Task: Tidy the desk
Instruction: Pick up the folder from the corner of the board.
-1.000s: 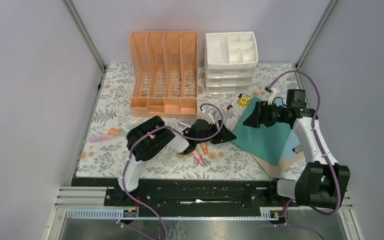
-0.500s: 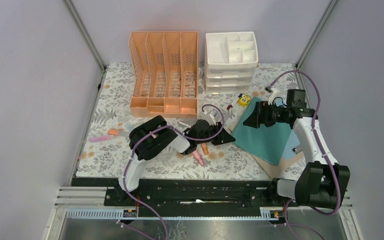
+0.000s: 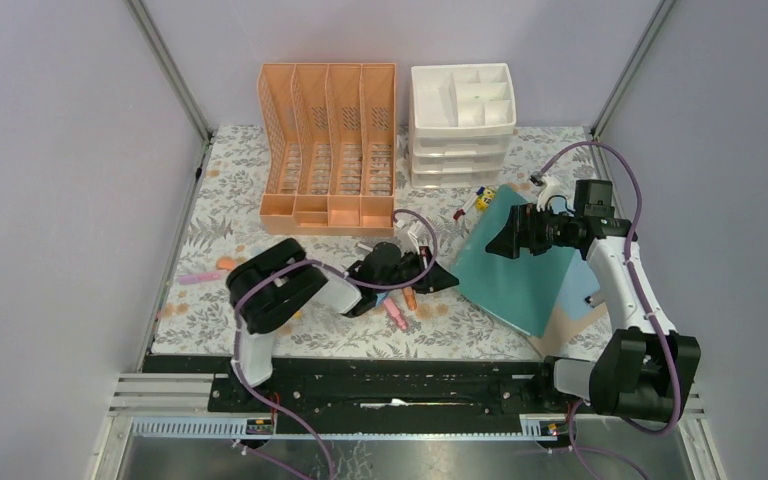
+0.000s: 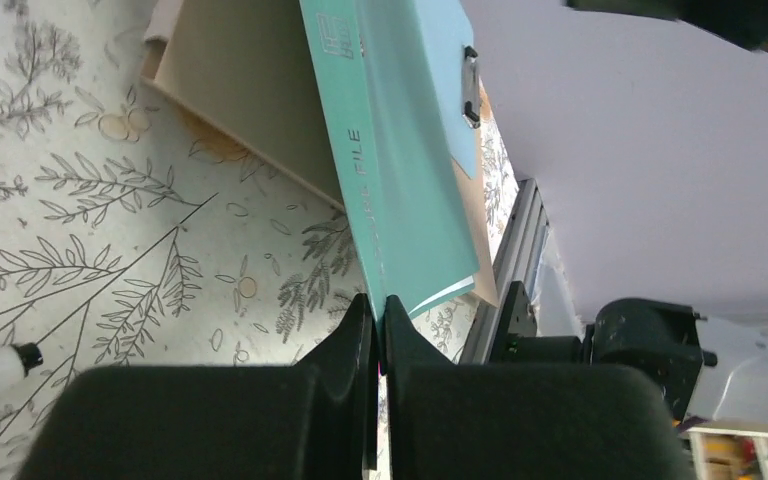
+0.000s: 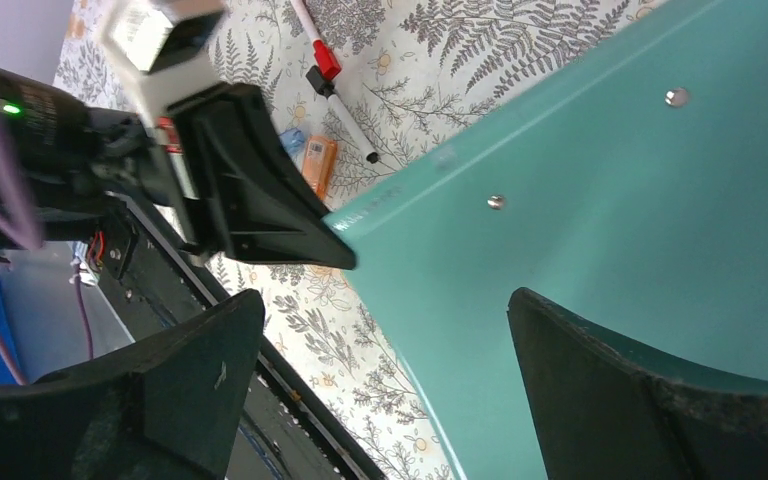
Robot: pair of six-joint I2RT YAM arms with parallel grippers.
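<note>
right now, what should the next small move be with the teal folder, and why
Probably lift the teal folder with the left gripper. The left gripper is shut on its corner and the right's open jaws hang over its edge; a second grip should come after the lift.

The desk (image 3: 230, 190) is a flat, level rectangular top. It is covered in smooth pale cloth printed with grey fern leaves and small orange flowers.

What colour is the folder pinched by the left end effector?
Teal. The folder shows best in the right wrist view.
</note>
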